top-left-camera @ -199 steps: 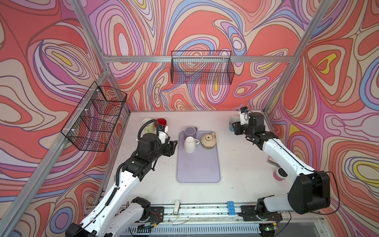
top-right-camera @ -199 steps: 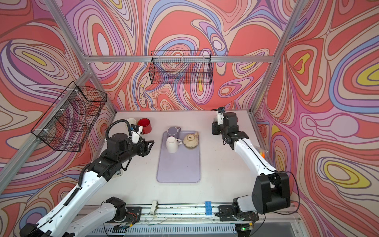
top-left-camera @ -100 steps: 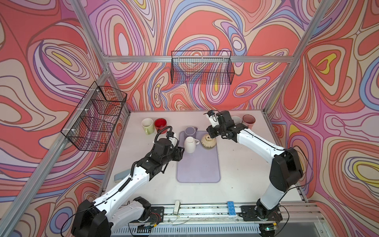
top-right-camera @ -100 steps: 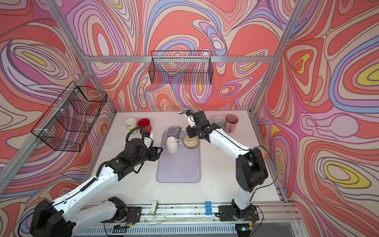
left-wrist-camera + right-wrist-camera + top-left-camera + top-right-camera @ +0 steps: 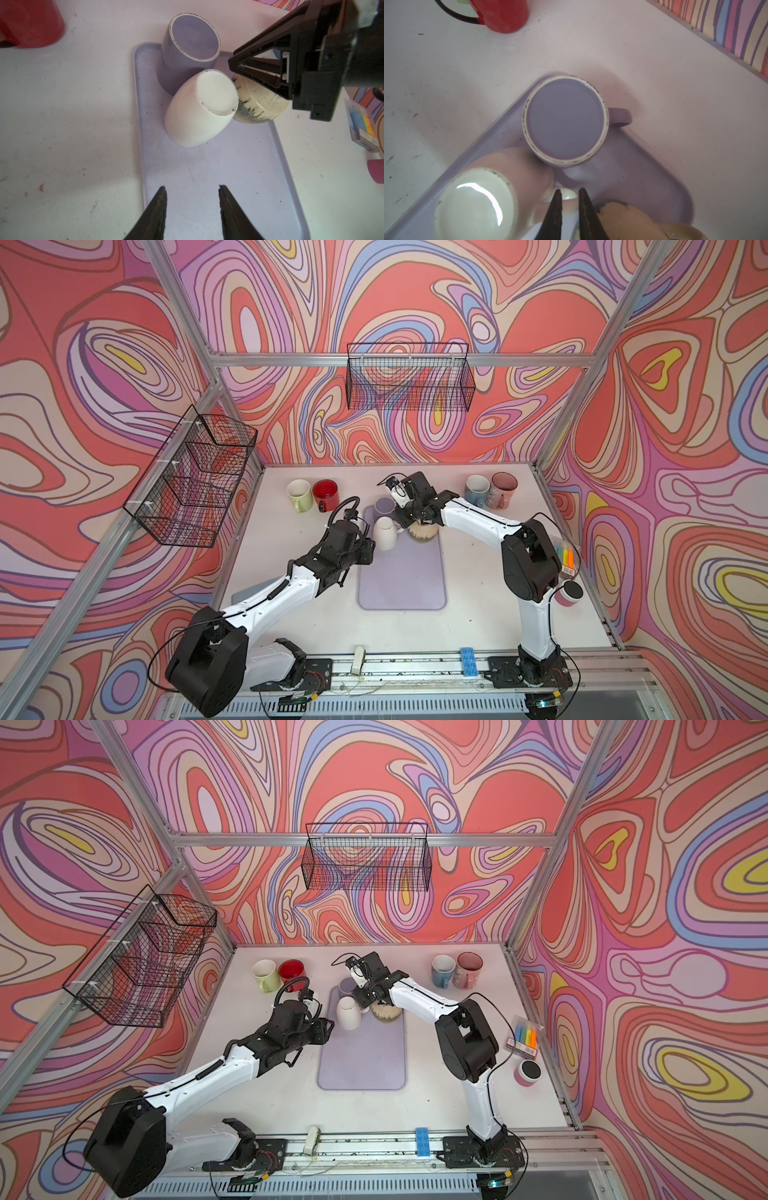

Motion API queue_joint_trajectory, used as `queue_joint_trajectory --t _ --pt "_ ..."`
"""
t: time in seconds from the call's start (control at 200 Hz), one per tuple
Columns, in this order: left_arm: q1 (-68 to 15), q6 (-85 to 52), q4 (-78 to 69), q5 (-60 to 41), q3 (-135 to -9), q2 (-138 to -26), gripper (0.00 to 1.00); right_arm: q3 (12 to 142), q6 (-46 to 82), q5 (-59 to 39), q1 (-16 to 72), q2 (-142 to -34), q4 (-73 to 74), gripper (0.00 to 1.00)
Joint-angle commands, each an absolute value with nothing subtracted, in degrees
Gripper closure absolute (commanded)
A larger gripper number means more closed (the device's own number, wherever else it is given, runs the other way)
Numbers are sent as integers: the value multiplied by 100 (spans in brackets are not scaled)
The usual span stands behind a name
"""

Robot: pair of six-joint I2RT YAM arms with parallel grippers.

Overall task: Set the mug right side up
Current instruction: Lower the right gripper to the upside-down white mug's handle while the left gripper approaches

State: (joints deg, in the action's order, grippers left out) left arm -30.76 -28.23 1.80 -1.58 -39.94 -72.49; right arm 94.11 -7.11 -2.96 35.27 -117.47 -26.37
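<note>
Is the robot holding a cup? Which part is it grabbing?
The right fingers are closing in on the upside-down white mug's handle but do not hold it yet. The left fingers are open and hold nothing.

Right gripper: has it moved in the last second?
Yes. The right gripper swung leftward from the back-right corner beside the blue mug to the far end of the lavender tray, where it is now closing in on the white mug's handle.

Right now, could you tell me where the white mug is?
In a top view, the white mug stands upside down, far end of the lavender tray, beside the purple mug and cream mug.
</note>
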Motion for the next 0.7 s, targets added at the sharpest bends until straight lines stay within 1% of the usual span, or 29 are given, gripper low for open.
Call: queue_joint_trajectory --t 0.0,0.165,0.32,0.696 --pt "-3094 -2900 -138 -43 -4049 -7403 57 9569 -888 -145 3595 -11921 -2715 85" --pt "-3098 -2907 -533 -60 -4045 -7775 58 9393 -853 -135 3601 -11914 -2622 86" --pt "-3086 -3126 -1142 -91 -3725 -7992 59 9133 -713 -225 3599 -11836 -2495 87" --pt "-2887 -3093 -1566 -133 -3948 -8571 60 8402 -314 -421 3612 -11388 -2307 88"
